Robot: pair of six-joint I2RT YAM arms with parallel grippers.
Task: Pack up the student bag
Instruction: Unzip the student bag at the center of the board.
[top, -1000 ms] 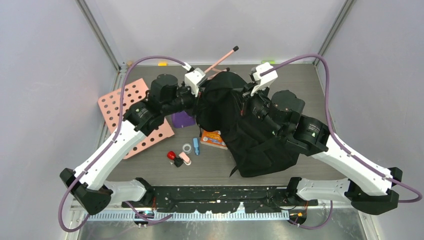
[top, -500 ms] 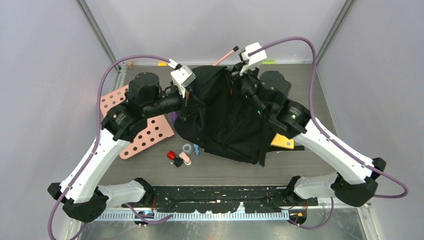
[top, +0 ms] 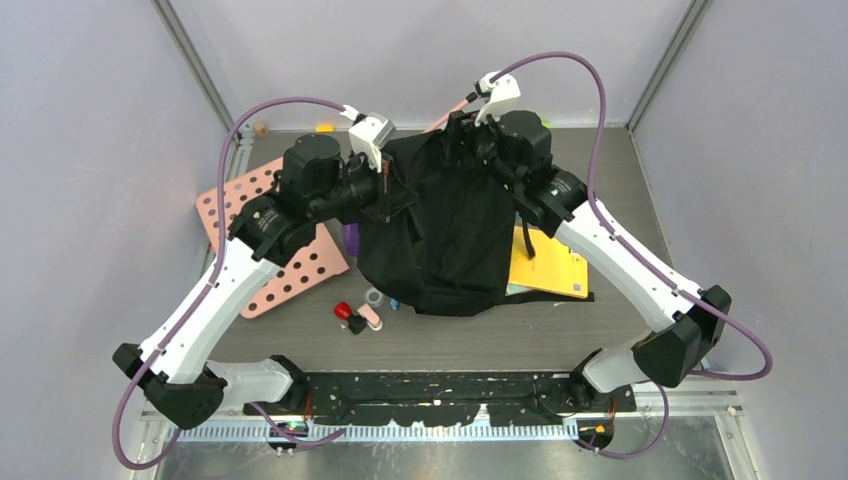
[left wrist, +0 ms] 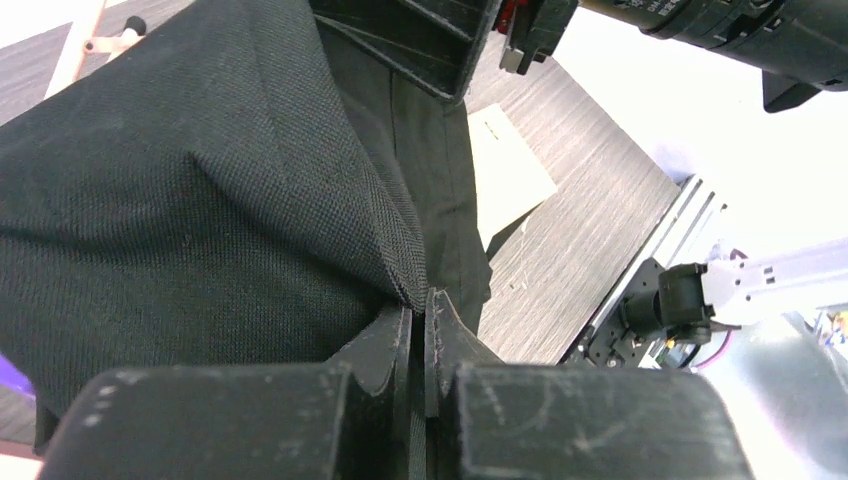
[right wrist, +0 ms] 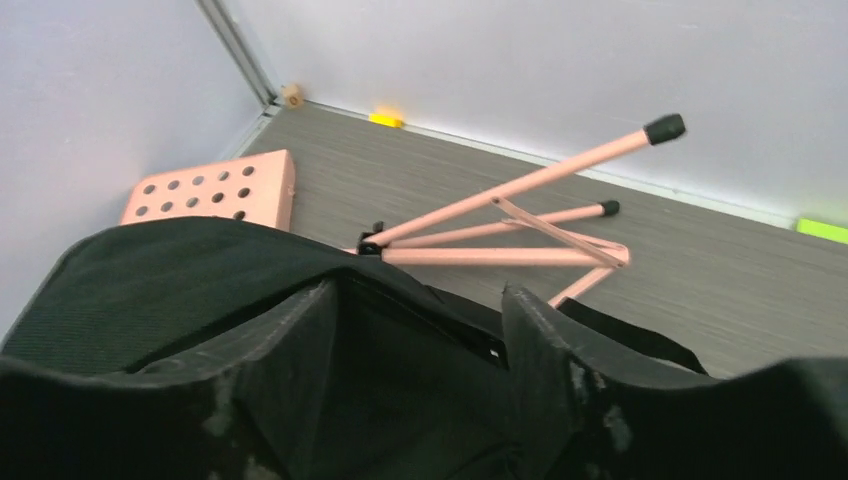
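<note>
Black fabric of the student bag (top: 450, 240), near the tabletop's (top: 610, 170) far edge, was clamped in our left fingers (left wrist: 385, 345); our right fingers (right wrist: 290, 370) stood apart, so we feared it sagging shut.

The student bag (top: 440, 235) overlaps the left edge of the yellow book (top: 552, 268) lying to its right; the cover print is unreadable. Left of the bag, a purple object (top: 349, 238) shows only as a sliver, shape undetermined. A blue item (top: 392, 302) at the bag's near-left corner lies partly under the fabric. The pink stand (right wrist: 500, 225) behind the bag is largely blocked from above. The left hand (left wrist: 418, 315) has its fingertips buried in bag fabric. The small objects (top: 358, 315) beside the blue item are too small to identify.
</note>
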